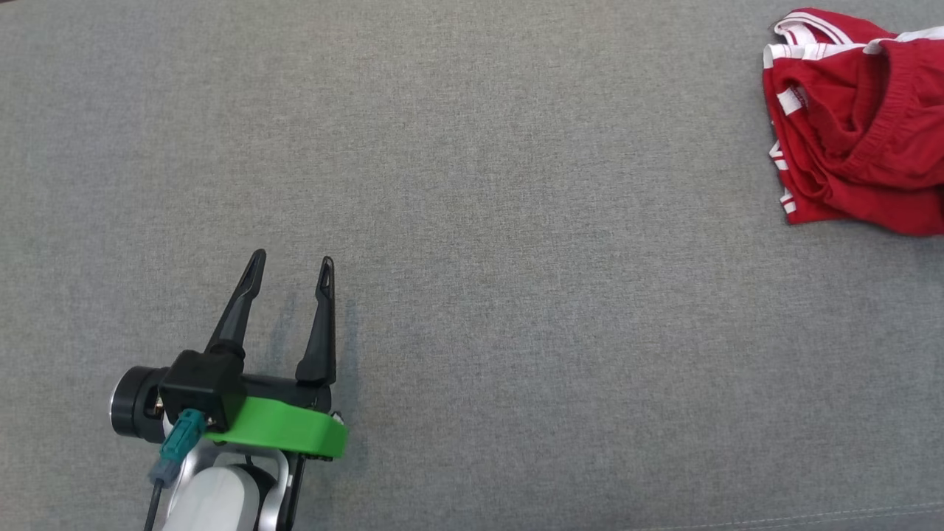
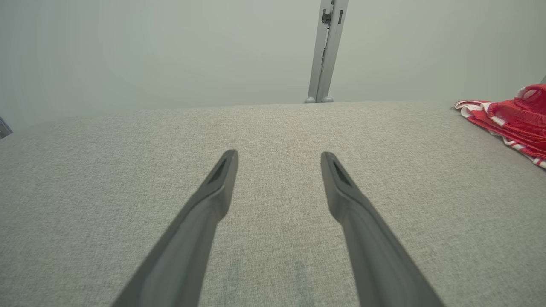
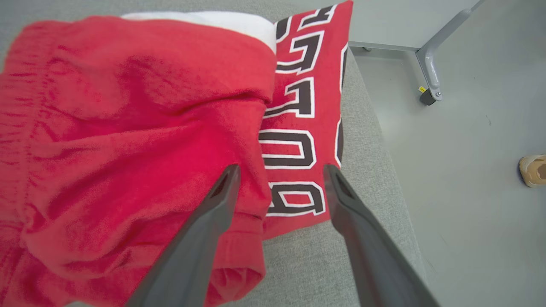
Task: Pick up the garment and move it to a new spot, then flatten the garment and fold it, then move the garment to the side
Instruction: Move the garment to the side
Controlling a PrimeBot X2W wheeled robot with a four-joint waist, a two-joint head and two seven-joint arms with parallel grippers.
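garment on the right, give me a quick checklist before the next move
1. Right gripper open above the garment: ok, fingers apart, no cloth pinched.
2. Left gripper open and free: ok, over the grey surface, well away from the garment.
3. Garment lying flat: not ok, it is bunched, with folds and a curled waistband.
4. Garment wholly on the surface: cannot tell, the head view cuts it off at the right, and its lettered panel lies near the surface's edge.
5. Room to spread it: ok, the surface stretches wide towards the left gripper.
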